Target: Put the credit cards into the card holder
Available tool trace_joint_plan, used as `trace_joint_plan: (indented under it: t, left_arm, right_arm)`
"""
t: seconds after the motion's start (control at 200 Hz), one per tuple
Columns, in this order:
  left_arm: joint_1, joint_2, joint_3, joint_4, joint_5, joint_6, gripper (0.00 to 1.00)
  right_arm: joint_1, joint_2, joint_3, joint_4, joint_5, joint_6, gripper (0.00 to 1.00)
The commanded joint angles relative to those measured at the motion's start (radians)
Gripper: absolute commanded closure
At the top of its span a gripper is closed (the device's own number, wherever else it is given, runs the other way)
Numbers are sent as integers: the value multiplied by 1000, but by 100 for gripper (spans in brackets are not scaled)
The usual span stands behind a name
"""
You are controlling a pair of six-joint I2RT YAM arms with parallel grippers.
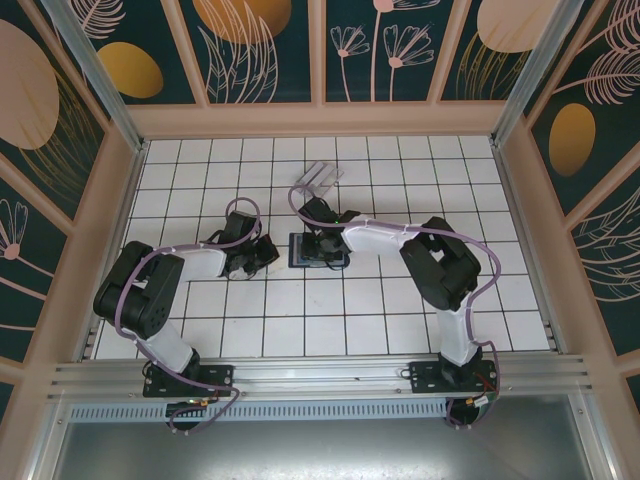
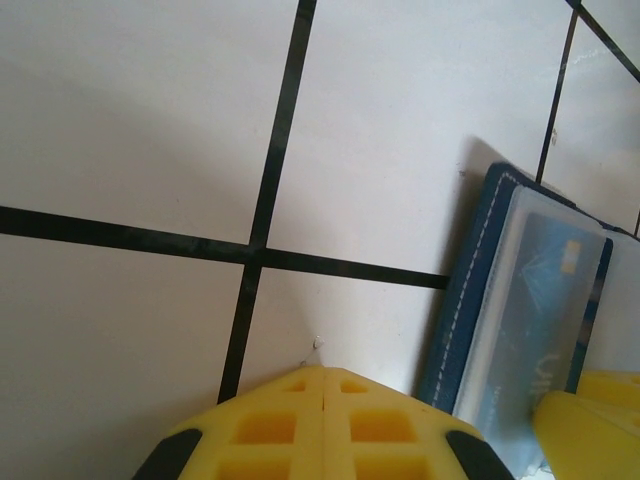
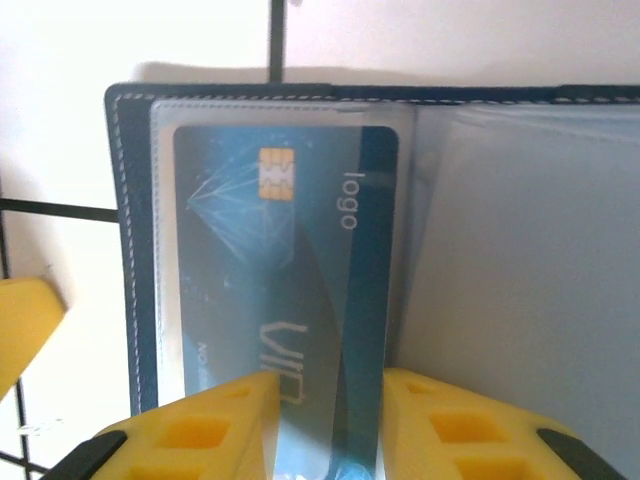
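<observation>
A dark blue wallet (image 1: 298, 250) lies open on the white tiles, its left edge (image 3: 130, 220) stitched in white. A bluish credit card (image 3: 290, 240) with a gold chip sits under the wallet's clear sleeve. My right gripper (image 3: 330, 385) hangs over the card's near end, its yellow fingers apart on either side of the card's right part, open. My left gripper (image 2: 322, 370) rests shut and empty on the tile just left of the wallet (image 2: 470, 300). The clear card holder (image 1: 318, 180) stands behind the wallet, apart from both grippers.
The tiled floor (image 1: 400, 170) is walled in by patterned panels on three sides. A metal rail (image 1: 320, 375) runs along the near edge by the arm bases. The left gripper's yellow finger (image 3: 25, 320) shows beside the wallet in the right wrist view.
</observation>
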Motion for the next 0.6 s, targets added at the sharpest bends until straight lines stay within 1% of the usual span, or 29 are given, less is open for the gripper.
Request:
trace_joint_plan:
  t: [0.0,0.03,0.115,0.185,0.26,0.325,0.47,0.591]
  left_arm:
    - [-17,28,-27,7,63,-23,100]
    - [-17,24,-28,4,55,-21,100]
    - [-17,24,-25,2,55,-24,100]
    - [-17,27,-24,5,70,-19,99]
    - [-19,32,-25,9,64,-15,99]
    - [-22,33,-27,24,80,-22,98]
    - [-37,77,-17,46,84,-25,98]
    - [-46,96,-12,70,119,-43,98]
  right_arm:
    - [17,3,31,-96,96,-4,67]
    - [20,8,36,-99,99,-5,61]
    - [34,16,58,-124,128,-7,60]
    - [34,16,53,-104,110,-17,61]
    - [36,26,50,-59,44,-42,63]
    - [45,34,59,-50,41,-60,66]
    - [58,51,65,-7,-37,-96,67]
    - [79,55,80,-3,-26,-129,67]
